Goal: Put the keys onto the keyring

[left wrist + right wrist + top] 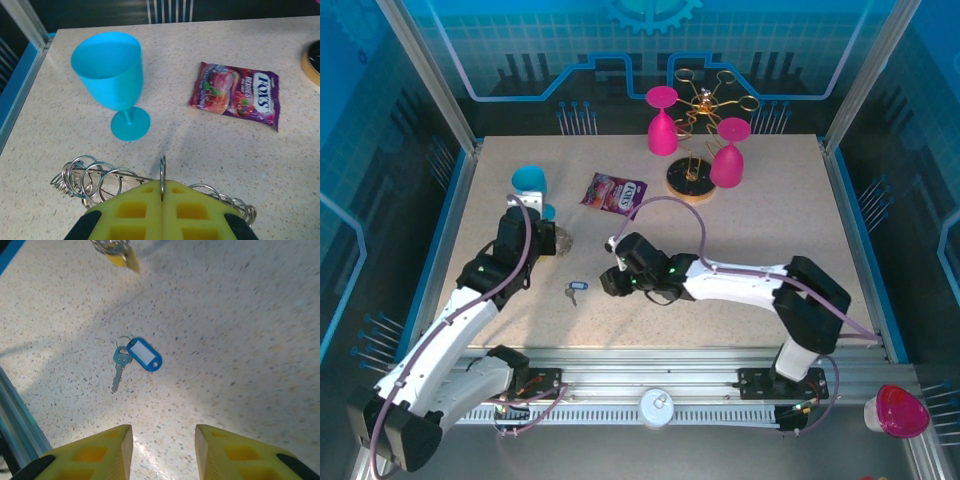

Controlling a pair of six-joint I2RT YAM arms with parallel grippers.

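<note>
Where the table (pixel 770 230) nears its left edge, we see the left gripper (pixel 556 240) with its fingers pressed together on the keyring (pixel 565 241), pinching the thin grey wire. From the left wrist, the gripper (pixel 162 187) holds the ring (pixel 162 170) upright between its yellow pads (pixel 135 210). A fringe of smaller rings (pixel 87 176) hangs in the air to either side. Just beyond, toward the far left corner, a blue goblet (pixel 530 183) (pixel 112 75) stands upright. To its right a purple candy packet (pixel 615 194) (pixel 235 95) lies flat.

Closer to the near edge, between our two grippers, one key (pixel 576 290) (pixel 119 365) lies flat, apart from the keyring, its blue tag (pixel 145 354) beside its head. The right gripper (pixel 612 282) (pixel 163 437) sits just right of it, fingers spread with nothing between them; the key lies ahead of the gap, untouched. A yellow tag (pixel 124 258) shows at the top edge of the right wrist view.

Toward the far right corner a gold wire rack (pixel 705 100) rises from a round wooden base (pixel 688 182). Two pink goblets (pixel 662 120) (pixel 728 152) sit by it, feet uppermost; we cannot tell whether they hang or stand.
</note>
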